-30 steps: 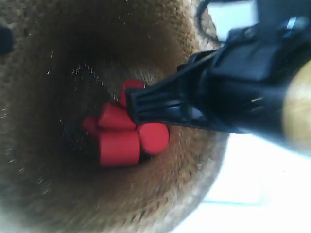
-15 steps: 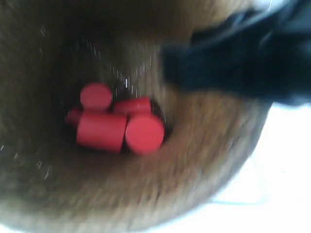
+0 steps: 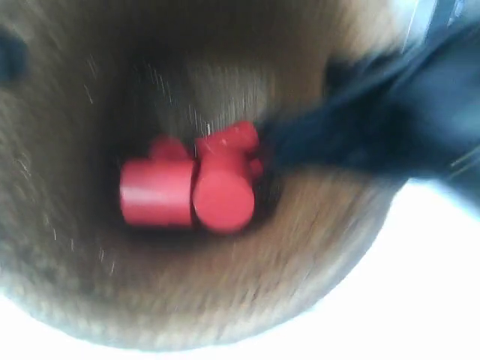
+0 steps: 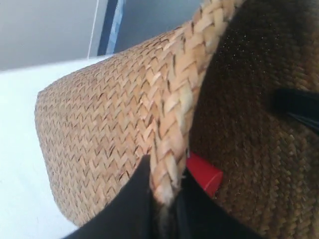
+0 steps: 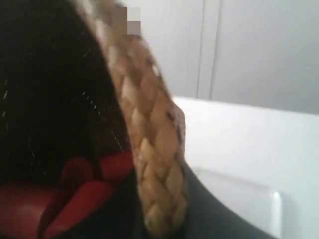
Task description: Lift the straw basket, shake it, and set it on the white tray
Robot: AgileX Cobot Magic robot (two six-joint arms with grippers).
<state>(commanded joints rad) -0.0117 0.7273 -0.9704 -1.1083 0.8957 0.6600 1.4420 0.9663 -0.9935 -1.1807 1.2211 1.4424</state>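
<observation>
Beneath and beyond both claws: white table point(image 5: 249, 134), plain, with a pale wall point(image 5: 259, 45) behind it.

Straw basket point(image 4: 109, 114): braided, brown, dark inside. Its thick rim runs straight through each claw's grip. Whether its base touches the table, cannot tell.

Left claw point(image 4: 164, 172): closed down onto the rim. One black finger lies against the basket's outer wall and the other against the inner wall, with the braid pinched between them. Held thing: the straw basket, at the rim.

Right claw point(image 5: 159, 191): the same arrangement, nearly closed, with a dark finger on each side of the braid and the rim nipped between. Held thing: the straw basket.

Arm at the exterior view's right point(image 3: 390, 127): dark and badly smeared. It reaches over the rim toward the basket's inside. It is the right arm.

White tray point(image 5: 244, 201): glossy, with a rounded corner. It lies flat on the table on the outer-finger side of the right claw, just past that finger and outside the basket wall. The basket is not on the part of the tray that shows.

Red cylinders point(image 3: 187, 187): a small cluster deep in the basket, on the inner-finger side of both claws. They are lying on their sides and touching one another. Exact count unclear through the blur.
</observation>
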